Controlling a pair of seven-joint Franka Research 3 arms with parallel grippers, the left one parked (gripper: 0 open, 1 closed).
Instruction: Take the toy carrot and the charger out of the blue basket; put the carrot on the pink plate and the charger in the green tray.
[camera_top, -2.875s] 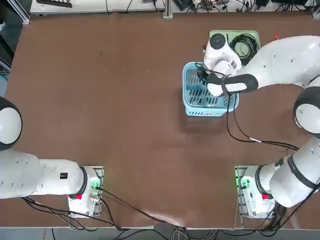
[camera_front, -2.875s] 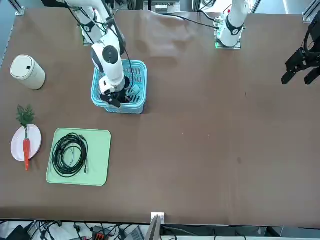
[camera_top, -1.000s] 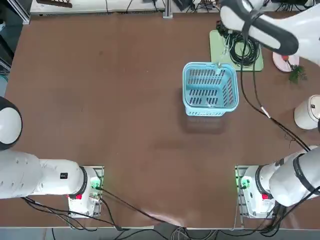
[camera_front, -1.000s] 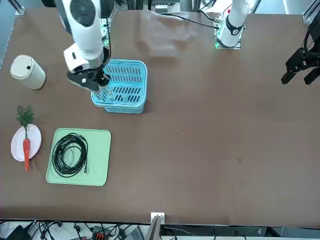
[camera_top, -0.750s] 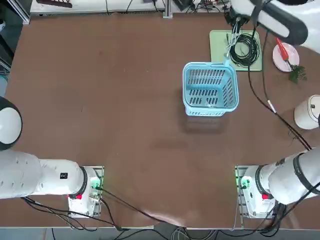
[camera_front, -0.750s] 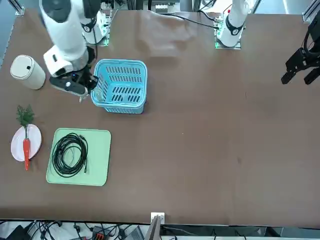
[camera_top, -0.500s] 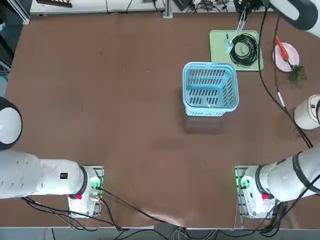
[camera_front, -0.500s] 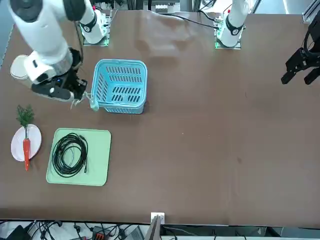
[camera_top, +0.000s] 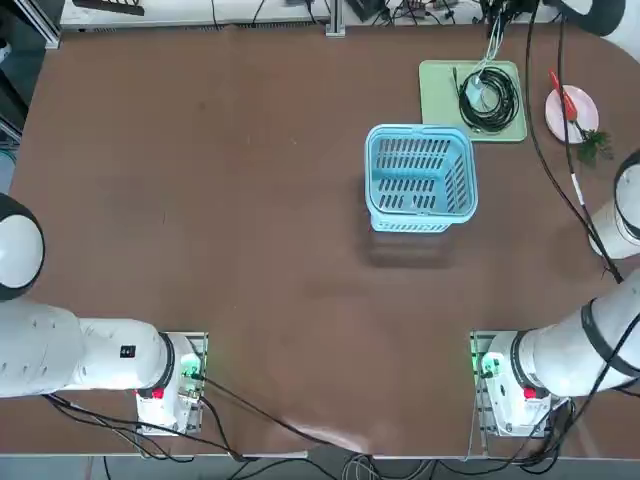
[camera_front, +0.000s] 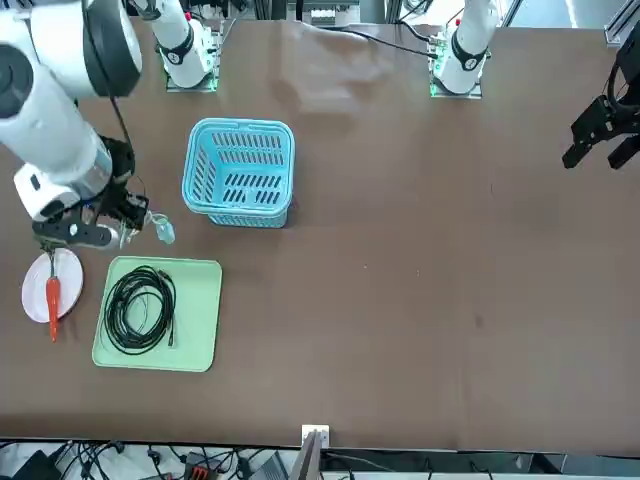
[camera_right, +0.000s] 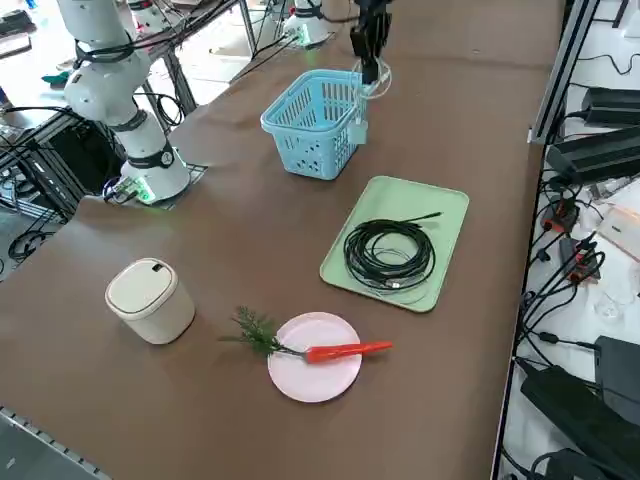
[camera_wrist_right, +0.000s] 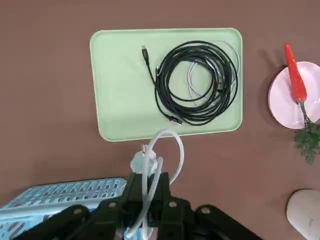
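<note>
Charger (camera_wrist_right: 141, 162) is dangling by its cord, pinched in the right gripper (camera_wrist_right: 150, 192), awaiting lowering into the green tray (camera_wrist_right: 117, 82) at twelve o'clock.

Slotted light blue basket (camera_top: 420, 177), pale green tray (camera_wrist_right: 120, 85), pink plate (camera_right: 315, 371), red-orange carrot (camera_right: 345, 351).

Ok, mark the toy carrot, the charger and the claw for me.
toy carrot (camera_right: 345, 351): right side view, orange body.
charger (camera_front: 165, 233): front view, plug block.
right claw (camera_wrist_right: 150, 196): right wrist view, between fingertips.
</note>
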